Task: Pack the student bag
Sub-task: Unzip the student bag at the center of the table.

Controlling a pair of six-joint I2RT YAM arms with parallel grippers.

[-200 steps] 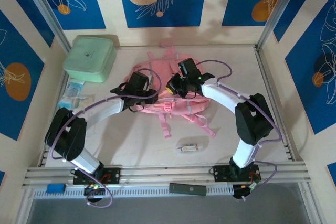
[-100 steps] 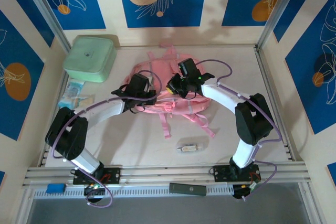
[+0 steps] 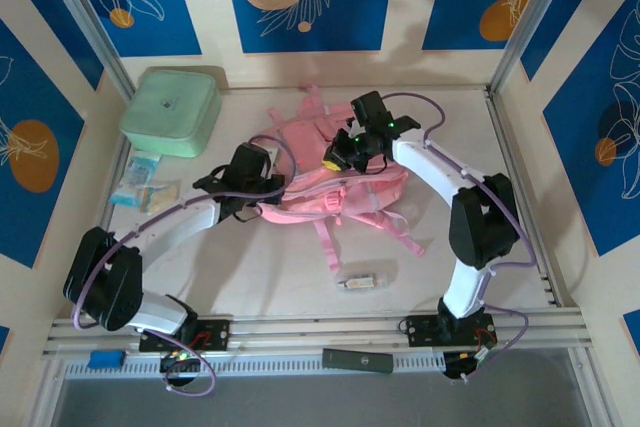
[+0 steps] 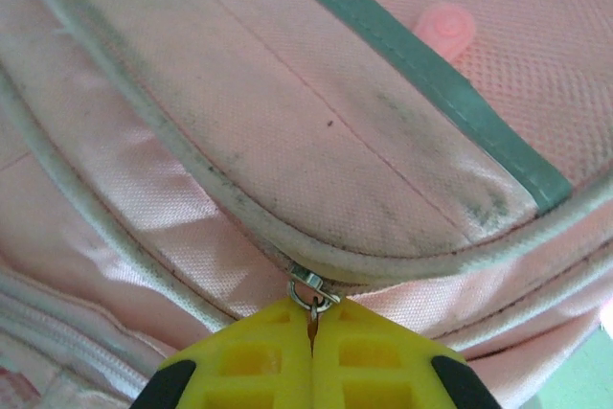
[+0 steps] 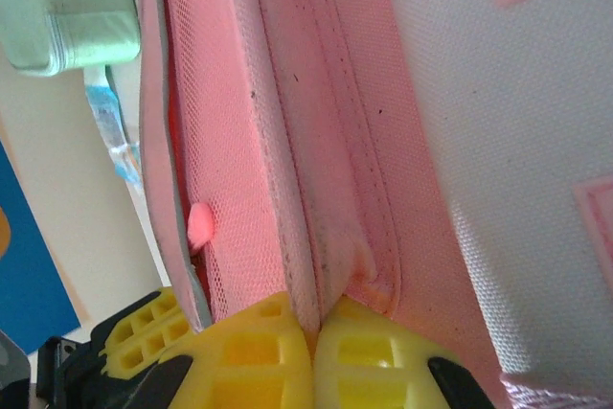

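Now that the left claw is pinched fully together, where a second ago it stood part-way apart, the overhead view has it a little further left and nearer on the left flank of the student bag, its arm drawn low toward the near-left corner; the right claw has gone slightly farther away along the bag's top; the bag, in the middle of the tabletop, looks tugged and a little turned, its straps trailing near and right; the mint-green box at far left has not moved.

From the left wrist, the left claw shows its yellow tips meeting with no gap, the metal zipper pull nipped between them; the pull hangs from the seam under a piped flap of the student bag.

From the right wrist, the right claw is pressed together on a folded edge of the student bag; the mint-green box sits beyond, to the far left.

I judge the grip on the zip as only just made, with the other claw anchoring the fabric; the bag seems not yet opened, so packing proper has still to start; a steady draw along the seam looks like the next need.
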